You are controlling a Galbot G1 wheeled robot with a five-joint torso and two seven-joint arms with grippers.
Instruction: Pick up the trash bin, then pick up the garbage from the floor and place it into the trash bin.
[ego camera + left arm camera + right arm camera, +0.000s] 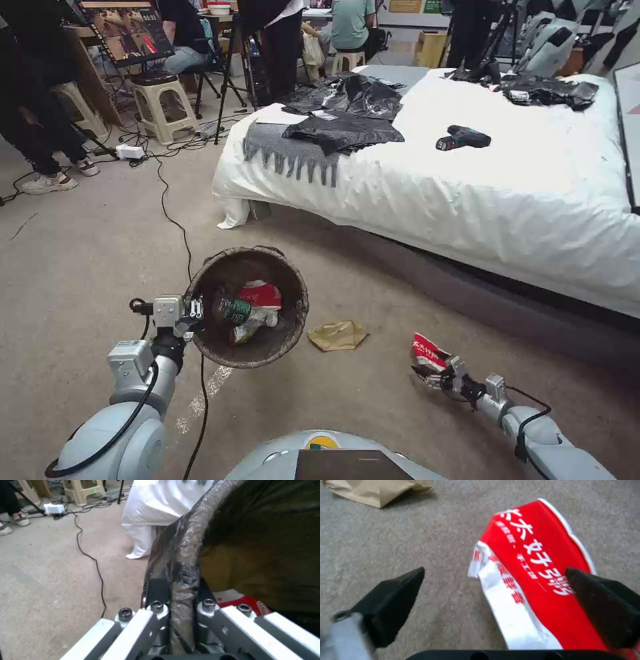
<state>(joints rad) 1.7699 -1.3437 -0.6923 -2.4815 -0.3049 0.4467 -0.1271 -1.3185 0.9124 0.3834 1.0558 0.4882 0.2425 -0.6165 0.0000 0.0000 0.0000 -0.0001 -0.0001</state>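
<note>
Lower right, I am straddling a red-and-white snack wrapper (533, 580) with my wide-open right gripper (496, 590); my left gripper (176, 605) is clamping the bag-lined trash bin (248, 307) rim.

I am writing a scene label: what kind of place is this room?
Probably a bedroom mock-up inside a lab or studio: a bed with a white sheet on carpet, but also plastic stools, tripods and loose cables, and a power drill on the bed.
</note>
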